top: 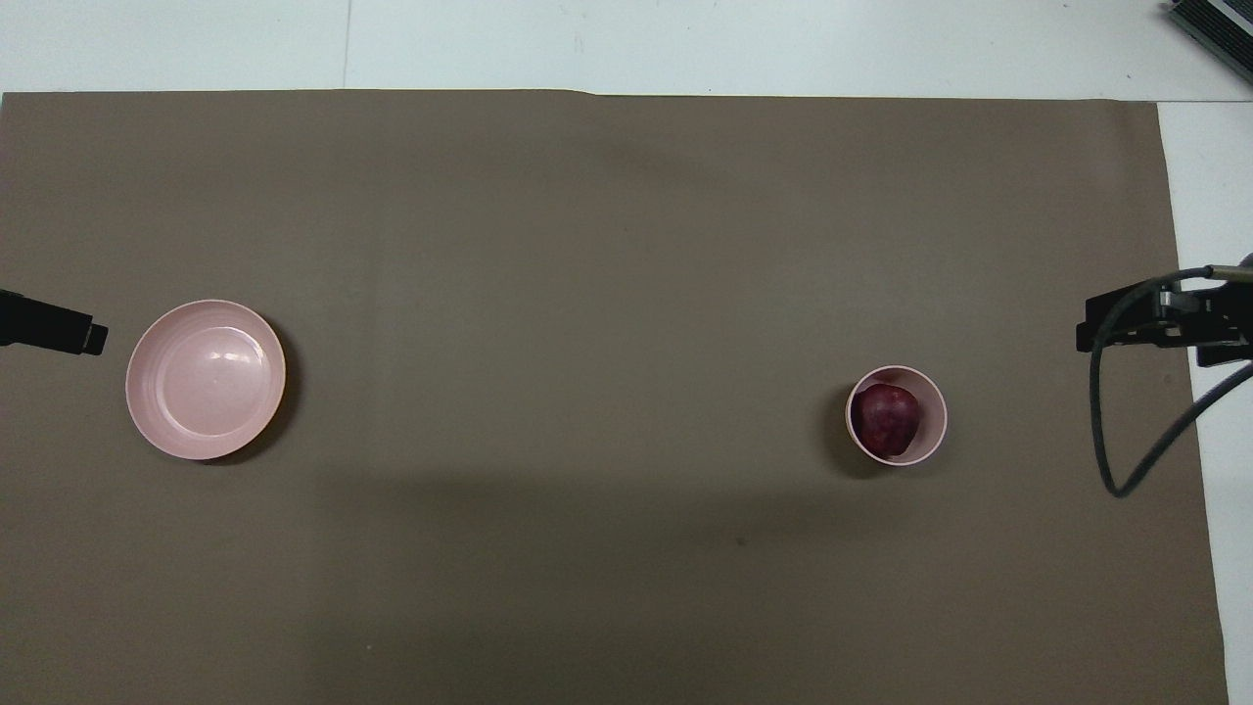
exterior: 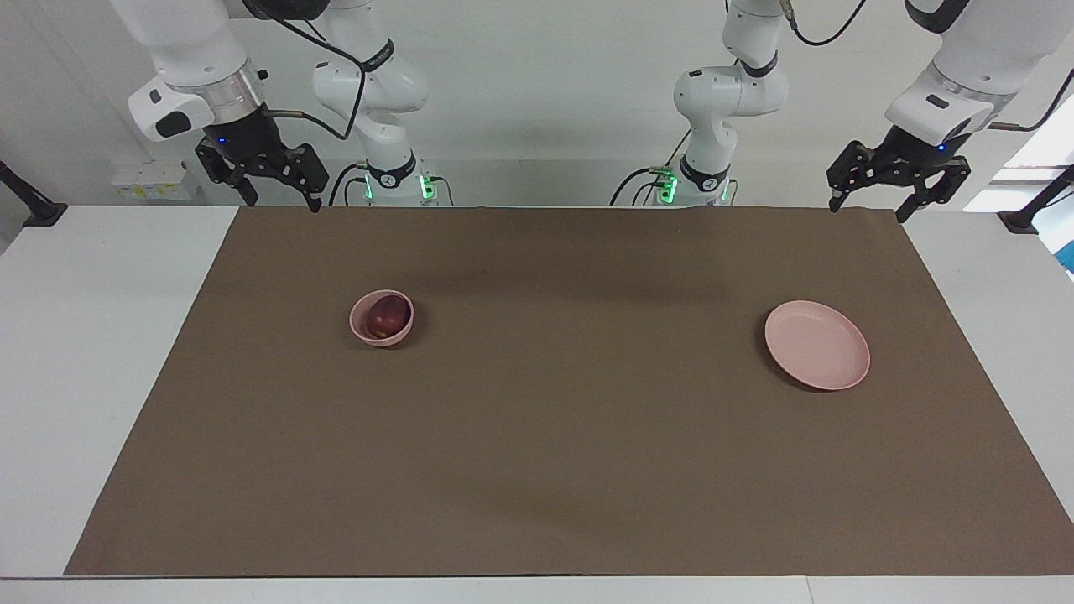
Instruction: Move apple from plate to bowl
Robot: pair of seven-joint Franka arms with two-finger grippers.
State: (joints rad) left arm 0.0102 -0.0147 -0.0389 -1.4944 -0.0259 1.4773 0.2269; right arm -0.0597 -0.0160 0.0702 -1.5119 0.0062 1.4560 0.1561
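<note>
The dark red apple (exterior: 387, 316) (top: 887, 416) lies inside the small deep pink bowl (exterior: 362, 328) (top: 933, 408), toward the right arm's end of the table. The flat pink plate (exterior: 815, 345) (top: 205, 378) sits bare toward the left arm's end. My right gripper (exterior: 283, 203) hangs open and holds nothing, raised over the mat's edge by its base. My left gripper (exterior: 868, 208) also hangs open with nothing in it, high over the mat's corner at its own end. In the overhead view only dark parts of each hand show at the side edges.
A brown mat (exterior: 537, 470) (top: 587, 245) covers most of the white table (exterior: 84, 352). A black cable (top: 1126, 460) loops down from the right hand in the overhead view. Black clamp stands (exterior: 33, 210) sit at both table ends.
</note>
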